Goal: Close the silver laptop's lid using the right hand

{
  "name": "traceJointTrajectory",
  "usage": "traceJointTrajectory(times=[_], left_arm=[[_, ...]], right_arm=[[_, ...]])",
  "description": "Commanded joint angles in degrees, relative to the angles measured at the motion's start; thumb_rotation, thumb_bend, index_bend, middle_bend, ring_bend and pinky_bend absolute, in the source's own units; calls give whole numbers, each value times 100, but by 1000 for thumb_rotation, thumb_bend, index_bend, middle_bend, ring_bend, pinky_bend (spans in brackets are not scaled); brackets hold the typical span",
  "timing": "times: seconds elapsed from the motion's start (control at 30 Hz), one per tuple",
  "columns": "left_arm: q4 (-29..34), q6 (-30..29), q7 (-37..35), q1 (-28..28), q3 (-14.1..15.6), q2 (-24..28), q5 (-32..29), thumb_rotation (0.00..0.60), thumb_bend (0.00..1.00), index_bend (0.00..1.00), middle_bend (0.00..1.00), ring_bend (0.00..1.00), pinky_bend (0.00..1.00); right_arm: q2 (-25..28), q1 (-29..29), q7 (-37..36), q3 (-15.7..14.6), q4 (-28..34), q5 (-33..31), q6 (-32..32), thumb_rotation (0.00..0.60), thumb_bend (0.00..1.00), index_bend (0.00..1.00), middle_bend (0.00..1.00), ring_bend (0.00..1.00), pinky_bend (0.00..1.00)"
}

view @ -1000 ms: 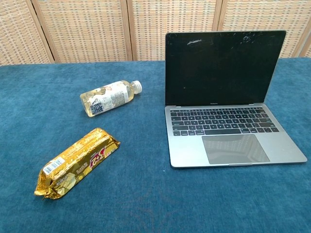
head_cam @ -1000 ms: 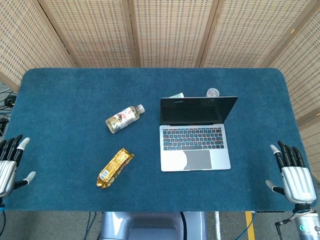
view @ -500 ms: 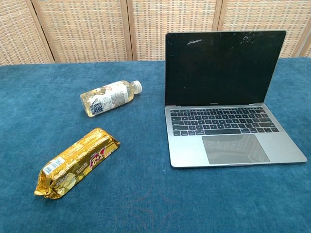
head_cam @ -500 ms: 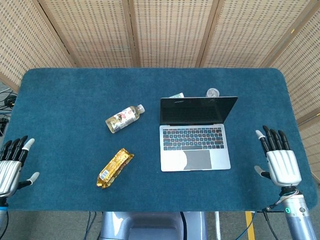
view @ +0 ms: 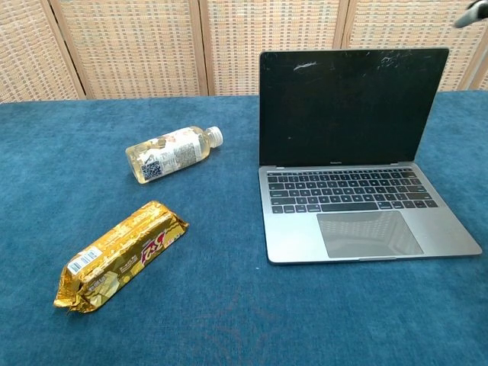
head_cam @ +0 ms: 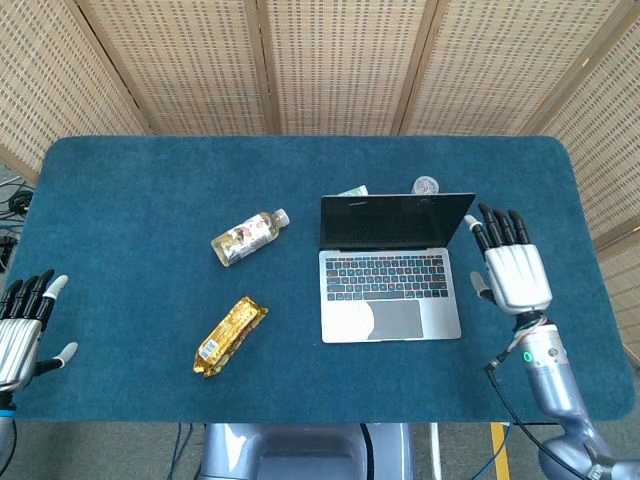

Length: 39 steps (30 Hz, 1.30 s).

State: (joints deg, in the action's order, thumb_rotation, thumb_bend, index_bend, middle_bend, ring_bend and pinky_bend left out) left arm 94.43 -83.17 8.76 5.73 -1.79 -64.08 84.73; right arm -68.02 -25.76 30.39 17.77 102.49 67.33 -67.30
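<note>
The silver laptop (head_cam: 390, 295) (view: 358, 221) stands open right of the table's middle, its dark screen (head_cam: 393, 221) (view: 351, 107) upright. My right hand (head_cam: 511, 268) hovers just right of the laptop, fingers spread and pointing away, holding nothing; its fingertips are level with the screen's right edge without touching it. In the chest view only a fingertip (view: 473, 14) of it shows at the top right corner. At the table's near left edge my left hand (head_cam: 20, 325) is open and empty.
A small clear bottle (head_cam: 248, 236) (view: 172, 154) lies on its side left of the laptop. A gold snack packet (head_cam: 229, 335) (view: 118, 255) lies nearer the front. Behind the screen are a round clear object (head_cam: 426, 185) and a small card (head_cam: 352, 191). Wicker screens back the blue table (head_cam: 140, 200).
My right hand has moved from the table's near right edge forward and leftward, up beside the laptop's screen. The left hand has barely shifted. The laptop has not moved.
</note>
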Motion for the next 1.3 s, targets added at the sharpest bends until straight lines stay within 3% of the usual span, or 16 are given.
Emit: traceJointTrajectory(times=[0.03,0.13,0.23,0.57,1.3], left_arm=[[-2,9,2,3,2,0,-5,600,242,0,0,0,0],[-5,31,3,11,8,-5,-11,600,242,0,0,0,0],[-14,45,4,21,8,-10,-12,600,242,0,0,0,0],[-61,130,4,60,10,-45,-51,600,242,0,0,0,0],[-65,266,111,120,93,-85,-16,600,244,0,0,0,0]], right_arm=[[-235,-322,222,114,-206,-263,234,600,684,123,44,0,0],[-374,-524,353,166,-361,-434,307,600,814,123,45,0,0],[-460,-668,455,222,-458,-567,330,600,875,123,46,0,0],[-739,-1243,950,467,-649,-1068,279,600,878,123,58,0,0],[-1115,-2099,1364,410,-1068,-2312,427,600,878,181,126,15,0]])
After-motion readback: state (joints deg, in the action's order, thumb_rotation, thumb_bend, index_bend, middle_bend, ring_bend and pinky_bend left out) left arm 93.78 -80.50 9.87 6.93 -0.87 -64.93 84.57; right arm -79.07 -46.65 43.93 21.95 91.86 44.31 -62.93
